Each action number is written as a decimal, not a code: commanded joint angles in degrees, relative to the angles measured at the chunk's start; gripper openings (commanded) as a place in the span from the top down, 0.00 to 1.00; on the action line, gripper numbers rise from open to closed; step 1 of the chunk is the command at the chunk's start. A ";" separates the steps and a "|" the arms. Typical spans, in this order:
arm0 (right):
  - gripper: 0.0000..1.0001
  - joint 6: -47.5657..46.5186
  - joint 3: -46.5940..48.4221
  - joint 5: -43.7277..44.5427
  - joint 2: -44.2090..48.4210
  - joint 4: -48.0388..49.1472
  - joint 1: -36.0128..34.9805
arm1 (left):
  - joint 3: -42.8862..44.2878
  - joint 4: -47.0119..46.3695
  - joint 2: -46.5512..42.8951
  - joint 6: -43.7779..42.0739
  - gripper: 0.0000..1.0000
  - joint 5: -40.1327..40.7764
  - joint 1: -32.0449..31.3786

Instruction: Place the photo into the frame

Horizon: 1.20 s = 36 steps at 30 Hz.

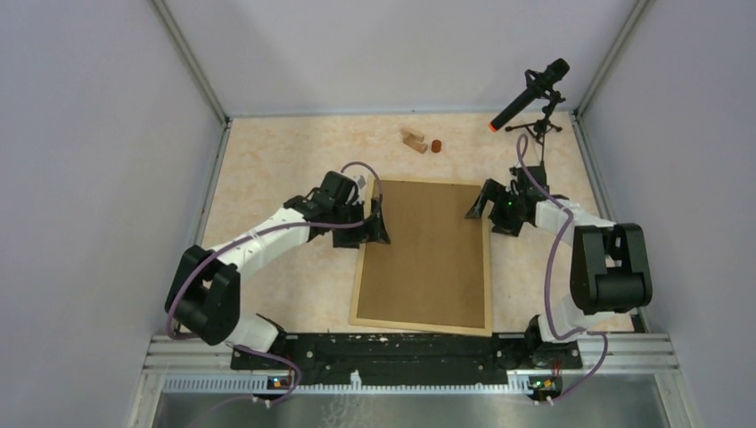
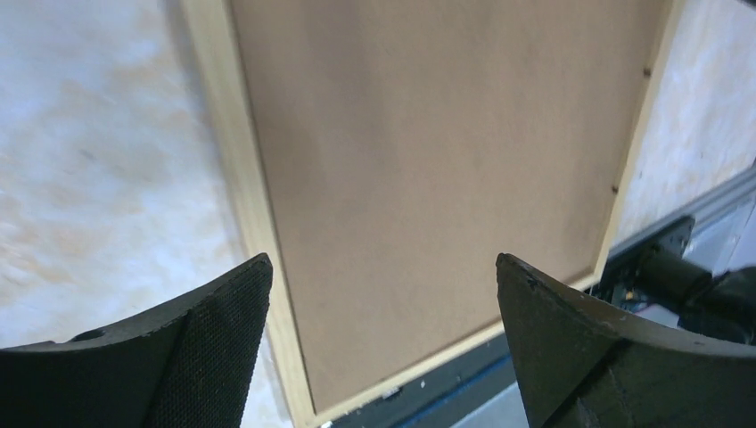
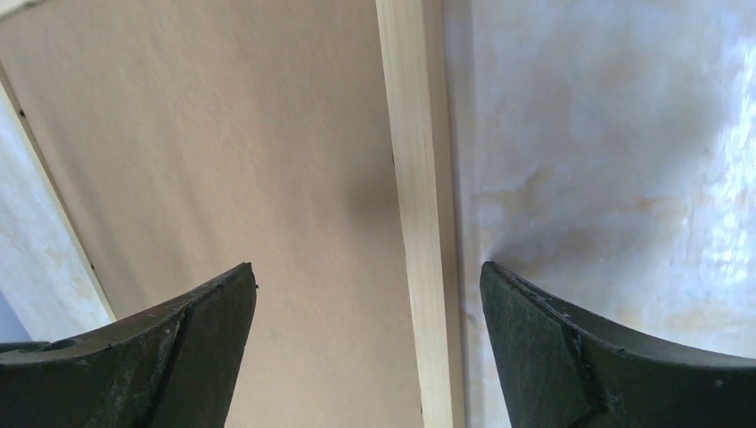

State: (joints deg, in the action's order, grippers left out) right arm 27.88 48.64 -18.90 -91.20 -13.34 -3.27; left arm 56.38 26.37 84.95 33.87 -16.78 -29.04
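Observation:
The frame (image 1: 361,276) lies flat in the middle of the table, back up, with brown board filling its pale wood rails. The photo is hidden from every view. My left gripper (image 1: 378,220) stands open over the frame's left rail (image 2: 242,196), near the far left corner, one finger outside the rail and one over the board (image 2: 428,160). My right gripper (image 1: 480,203) stands open over the right rail (image 3: 419,223), near the far right corner, straddling it the same way. Nothing is between either pair of fingers.
Small wooden blocks (image 1: 413,139) and a small brown cylinder (image 1: 436,146) lie at the back of the table. A microphone on a stand (image 1: 531,94) is at the back right. Grey walls enclose the table on three sides.

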 commanded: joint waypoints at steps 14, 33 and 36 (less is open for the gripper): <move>0.13 4.33 -12.18 -6.53 5.97 5.04 -2.05 | -4.16 3.51 -0.74 8.03 0.04 1.69 -5.99; 0.16 3.37 -14.51 -5.90 8.34 0.74 -5.83 | -8.12 -0.24 1.73 10.12 0.03 -1.91 -6.76; 0.17 4.71 -15.86 -7.47 8.42 2.41 -5.96 | -7.76 -0.77 3.83 10.14 0.03 -3.37 -6.72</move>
State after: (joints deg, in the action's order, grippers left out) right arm 30.48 36.53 -23.77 -82.13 -7.33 -7.60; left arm 48.97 28.53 86.13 43.66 -17.34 -35.53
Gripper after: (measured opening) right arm 0.833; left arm 0.965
